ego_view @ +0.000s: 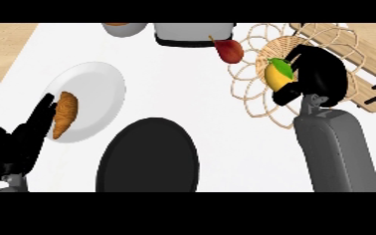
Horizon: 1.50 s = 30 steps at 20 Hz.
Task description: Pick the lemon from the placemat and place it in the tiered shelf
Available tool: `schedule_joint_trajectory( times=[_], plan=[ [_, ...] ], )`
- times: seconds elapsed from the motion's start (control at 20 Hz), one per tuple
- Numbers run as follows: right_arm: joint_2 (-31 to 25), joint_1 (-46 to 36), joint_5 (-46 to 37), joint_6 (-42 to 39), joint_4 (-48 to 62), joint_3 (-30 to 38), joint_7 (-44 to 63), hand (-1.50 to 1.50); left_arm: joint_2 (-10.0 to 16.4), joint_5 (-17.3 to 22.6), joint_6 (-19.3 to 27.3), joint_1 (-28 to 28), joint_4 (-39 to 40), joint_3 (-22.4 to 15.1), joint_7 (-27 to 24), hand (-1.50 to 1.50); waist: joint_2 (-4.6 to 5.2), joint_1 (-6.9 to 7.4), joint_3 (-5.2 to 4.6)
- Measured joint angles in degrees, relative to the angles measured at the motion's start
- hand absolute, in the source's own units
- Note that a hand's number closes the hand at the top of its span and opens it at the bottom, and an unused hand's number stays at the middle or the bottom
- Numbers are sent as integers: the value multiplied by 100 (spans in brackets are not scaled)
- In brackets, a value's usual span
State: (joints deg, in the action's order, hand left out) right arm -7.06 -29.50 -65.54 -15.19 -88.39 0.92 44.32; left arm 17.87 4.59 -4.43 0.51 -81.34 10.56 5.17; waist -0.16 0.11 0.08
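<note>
My right hand [323,77] is curled round the one lemon [277,77], fingers over its top and thumb below it, so that the fruit sits pinched at the hand's left side. The lemon is smooth, yellow and oval, with one green leaf [280,62] at its upper end. It is over the middle of the placemat [249,87]; whether it rests on the mat or hangs just above it I cannot tell. My grey forearm [337,149] runs down from the hand to the lower edge.

There is one placemat: round, woven of pale cane, tight in the centre and open loops all round its rim. Just beyond it, at the upper right, lies the one shelf [351,50], made of light wooden slats set slantwise; my hand covers part of where mat and shelf meet.

Left of the mat, touching its looped rim, stands one red fruit [230,52], glossy and pear-shaped with a thin stem. Behind that is one grey box [192,34] with rounded corners, and further left one bowl [125,29], cut off by the top edge.

The counter [183,89] is plain and white. Two plates lie on it: a white plate [95,87] bearing one ridged brown croissant [64,113], and a matt black plate [149,155] nearer me. My left hand [29,129] rests at the left edge beside the white plate, fingers straight and close together.
</note>
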Motion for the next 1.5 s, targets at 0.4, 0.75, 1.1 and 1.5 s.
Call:
schedule_joint_trajectory(
  times=[0.4, 0.75, 1.1, 1.5],
  plan=[
    [285, -380, 608, -485, -1860, 549, 829, 150, -54, -16, 15, 145, -217, 6, 86, 0, -29, -55, 0],
    [144, -1122, 753, -873, -2790, 806, 1175, 150, -126, -54, 0, 87, -173, 17, 115, 0, -18, -27, 0],
    [-368, -2108, 518, -1140, -2564, 1127, 1245, 150, -106, -89, -23, -13, -99, 76, 136, 0, -12, -11, -7],
    [-1190, -2782, 283, -1677, -1653, 1499, 957, 150, -138, -124, -54, 44, -149, 69, 134, 0, -7, 3, -5]
  ],
)
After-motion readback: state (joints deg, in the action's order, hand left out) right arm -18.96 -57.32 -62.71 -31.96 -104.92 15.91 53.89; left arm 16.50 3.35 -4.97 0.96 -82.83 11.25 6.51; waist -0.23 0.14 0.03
